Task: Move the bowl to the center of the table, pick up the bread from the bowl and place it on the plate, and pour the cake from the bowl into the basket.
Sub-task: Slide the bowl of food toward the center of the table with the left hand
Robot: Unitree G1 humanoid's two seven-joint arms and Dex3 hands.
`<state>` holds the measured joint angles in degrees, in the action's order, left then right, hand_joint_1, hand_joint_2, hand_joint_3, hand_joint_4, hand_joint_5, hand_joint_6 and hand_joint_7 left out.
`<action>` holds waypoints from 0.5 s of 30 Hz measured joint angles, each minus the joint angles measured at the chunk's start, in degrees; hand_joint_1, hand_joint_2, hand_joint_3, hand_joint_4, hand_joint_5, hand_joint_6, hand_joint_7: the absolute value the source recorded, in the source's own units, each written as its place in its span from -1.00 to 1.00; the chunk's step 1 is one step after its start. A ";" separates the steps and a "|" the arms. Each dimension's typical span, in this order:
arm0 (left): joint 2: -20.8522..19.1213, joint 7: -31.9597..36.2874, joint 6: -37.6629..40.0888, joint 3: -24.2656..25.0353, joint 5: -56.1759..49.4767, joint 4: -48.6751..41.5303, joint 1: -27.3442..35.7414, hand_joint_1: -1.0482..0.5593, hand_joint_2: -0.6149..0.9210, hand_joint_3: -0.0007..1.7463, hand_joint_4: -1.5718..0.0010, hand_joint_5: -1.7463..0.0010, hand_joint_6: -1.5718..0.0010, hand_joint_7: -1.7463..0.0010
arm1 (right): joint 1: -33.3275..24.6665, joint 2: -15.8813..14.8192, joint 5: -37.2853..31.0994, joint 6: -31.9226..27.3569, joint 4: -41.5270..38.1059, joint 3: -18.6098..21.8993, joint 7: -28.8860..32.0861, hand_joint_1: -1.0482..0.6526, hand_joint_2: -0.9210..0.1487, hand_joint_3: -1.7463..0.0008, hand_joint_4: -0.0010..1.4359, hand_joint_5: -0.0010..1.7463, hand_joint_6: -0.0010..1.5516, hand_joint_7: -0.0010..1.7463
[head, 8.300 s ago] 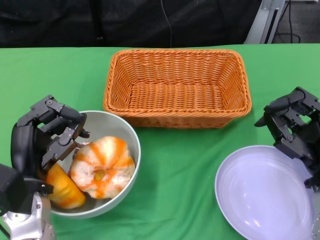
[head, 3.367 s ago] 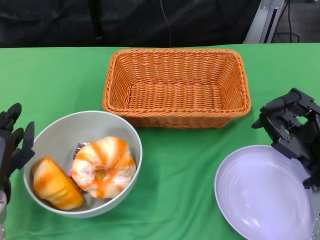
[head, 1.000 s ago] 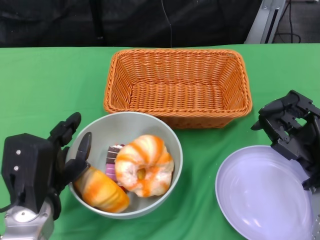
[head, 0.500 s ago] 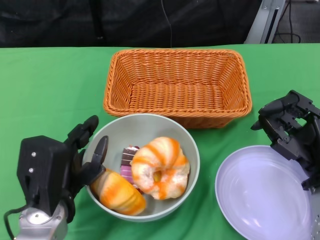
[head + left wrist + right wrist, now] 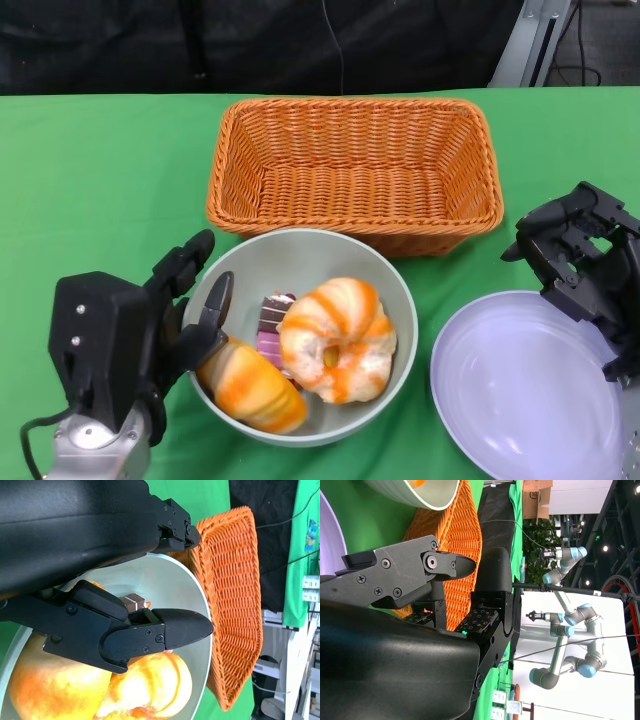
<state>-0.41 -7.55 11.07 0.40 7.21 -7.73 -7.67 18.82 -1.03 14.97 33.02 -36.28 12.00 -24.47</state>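
We've got our left hand (image 5: 150, 335) on the near-left rim of the grey bowl (image 5: 300, 255), one finger hooked inside and the rest outside, but it's open, not clamped on the wall. The bowl sits just in front of the wicker basket (image 5: 355, 170), touching or nearly touching its front edge, w/ the lilac plate (image 5: 525, 385) to its right.

Inside the bowl: an orange-glazed ring-shaped bread (image 5: 335, 340), an orange loaf-like piece (image 5: 250, 390) right by our finger, and a small pink-and-brown cake slice (image 5: 272, 318) wedged between them.

Step in hand looks like the slide to table centre. To do it well we'd keep the bowl flat on the green cloth, push low and steady so the cloth doesn't bunch, and keep it off the basket wall. The bowl looks roughly centred already, so we judge the slide is nearly done.

Our right hand (image 5: 580, 260) hovers at the plate's far-right edge, holding nothing; fingers look partly curled, so we can't tell apart vs. together.

Writing: none legible on bowl, basket, plate or food.
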 measured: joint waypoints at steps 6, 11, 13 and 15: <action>0.06 0.00 0.67 -1.01 -0.35 0.62 0.00 -0.70 1.00 -0.26 0.74 0.98 0.77 0.98 | -0.02 0.02 -0.02 -0.01 0.00 -0.05 0.34 0.07 -0.90 0.51 0.10 0.68 -0.05 0.27; 0.07 0.00 0.84 -1.77 -0.62 0.75 -0.09 -0.71 1.00 -0.26 0.73 0.98 0.76 0.98 | -0.05 0.01 0.00 -0.33 0.05 -0.24 0.24 0.07 -0.90 0.50 0.08 0.69 -0.07 0.28; 0.08 0.00 1.01 -2.04 -0.61 0.83 -0.23 -0.70 1.00 -0.25 0.74 0.99 0.78 0.99 | -0.07 0.01 0.02 -0.40 0.07 -0.28 0.20 0.07 -0.90 0.50 0.08 0.69 -0.07 0.28; 0.11 0.00 1.02 -2.25 -0.60 0.83 -0.40 -0.70 1.00 -0.25 0.74 0.99 0.79 0.99 | -0.08 0.01 0.07 -0.55 0.08 -0.29 0.14 0.07 -0.91 0.51 0.08 0.69 -0.07 0.27</action>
<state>-0.30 -7.55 12.10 -1.86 6.61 -6.91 -8.07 18.74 -1.01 15.04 32.47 -36.19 11.71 -24.33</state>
